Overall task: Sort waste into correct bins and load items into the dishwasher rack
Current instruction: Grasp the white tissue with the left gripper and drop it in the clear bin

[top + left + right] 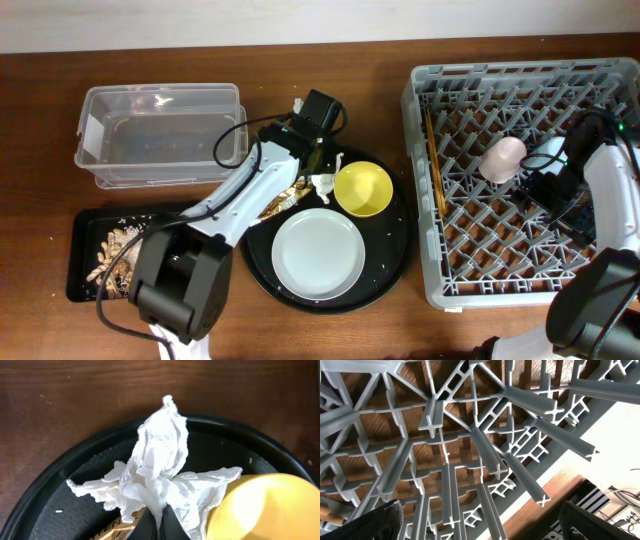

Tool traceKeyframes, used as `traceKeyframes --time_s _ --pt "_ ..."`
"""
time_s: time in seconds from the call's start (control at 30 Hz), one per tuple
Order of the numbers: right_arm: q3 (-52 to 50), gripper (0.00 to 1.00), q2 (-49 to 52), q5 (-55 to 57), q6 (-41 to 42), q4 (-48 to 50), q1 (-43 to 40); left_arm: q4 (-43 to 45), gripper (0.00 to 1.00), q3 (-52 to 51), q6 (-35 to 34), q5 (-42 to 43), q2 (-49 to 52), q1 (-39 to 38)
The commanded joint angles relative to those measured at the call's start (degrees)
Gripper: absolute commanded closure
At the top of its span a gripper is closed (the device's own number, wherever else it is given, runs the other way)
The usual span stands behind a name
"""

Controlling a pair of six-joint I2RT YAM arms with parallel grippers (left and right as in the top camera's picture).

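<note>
Our left gripper (159,524) was pinched shut on the crumpled white tissue (160,460), which lay on the round black tray (75,467). The yellow bowl (270,507) sat just right of the fingers. We judged waste sorting to be in hand. Next came a straight lift clear of rim and bowl, probably toward the clear box (160,135) off to its left. Our right gripper (480,505) hung wide open and empty above the dishwasher rack (485,450).

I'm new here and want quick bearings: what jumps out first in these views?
The grey dishwasher rack fills the right side, a pink cup in it. At centre, a round black tray carries a white plate and yellow bowl. At the tray's back rim the left gripper is pinched shut on crumpled white tissue.
</note>
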Motion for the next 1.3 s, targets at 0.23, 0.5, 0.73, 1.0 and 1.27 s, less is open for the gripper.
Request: traceKeyframes --time_s 0.23,0.5,0.73,1.0,1.27 --pt "0.2 0.02 0.3 0.3 0.3 0.0 -0.4 0.3 0.99 0.6 -2.4 -7.6 -12.9 6.5" --pt "0.2 0.02 0.3 0.3 0.3 0.0 -0.4 2.2 0.55 0.6 -7.2 -9.0 -13.2 29.6" --pt "0.2 0.02 0.3 0.3 0.3 0.0 -0.4 0.0 0.0 0.6 -6.2 -1.2 -13.2 34.3" --pt "0.2 0.02 0.3 0.3 0.3 0.0 -0.4 -1.7 0.01 0.6 9.7 25.5 -13.2 22.1" --pt "0.2 0.02 0.3 0.3 0.3 0.0 -0.4 -2.2 0.02 0.6 0.4 1.3 -8.0 2.0"
